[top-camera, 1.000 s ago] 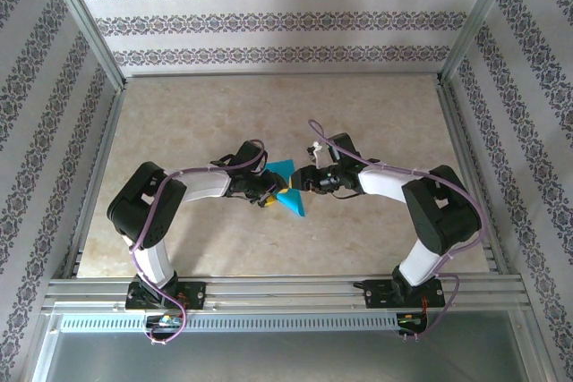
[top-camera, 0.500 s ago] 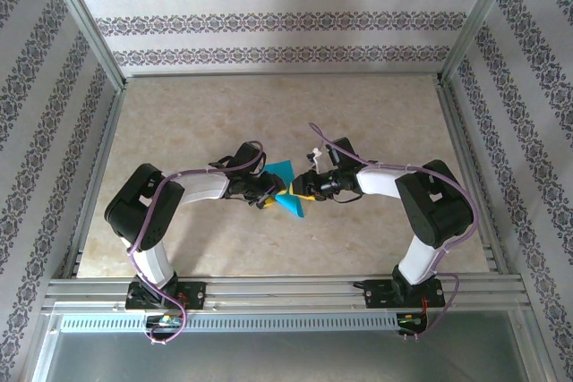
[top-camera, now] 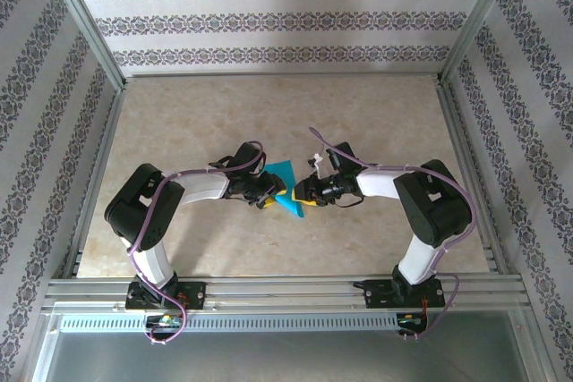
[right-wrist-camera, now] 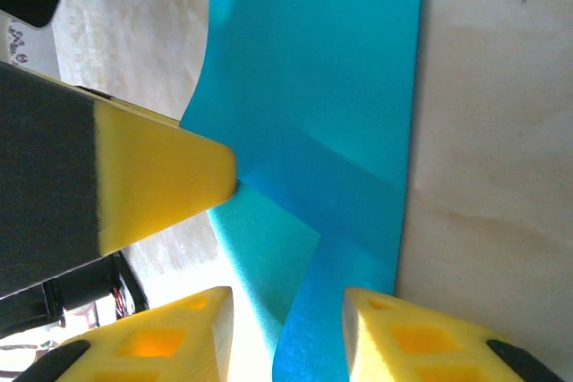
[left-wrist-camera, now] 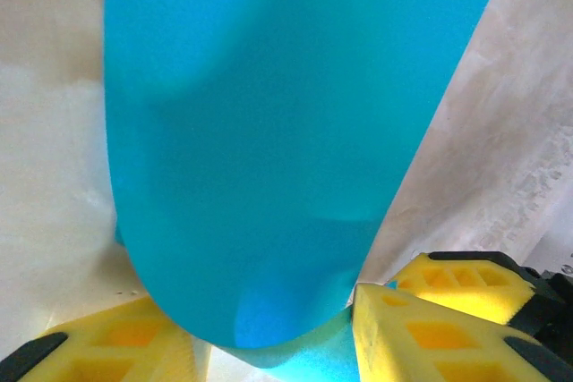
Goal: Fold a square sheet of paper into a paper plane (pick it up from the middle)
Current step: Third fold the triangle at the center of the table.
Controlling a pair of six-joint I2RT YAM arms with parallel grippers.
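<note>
Partway there: the thin teal-blue square sheet of paper (top-camera: 286, 173) is folded over, no dart yet. The left gripper (top-camera: 270, 194) is part open around it, and the right gripper (top-camera: 301, 193) sits narrow around an edge, unclamped.

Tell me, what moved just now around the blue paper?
The right gripper moved down and a little toward the near edge, up to the blue paper. Its fingers now sit on either side of the paper's edge, and that arm's elbow swung inward too. Nothing was visibly let go. The left gripper and the paper stayed where they were.
</note>
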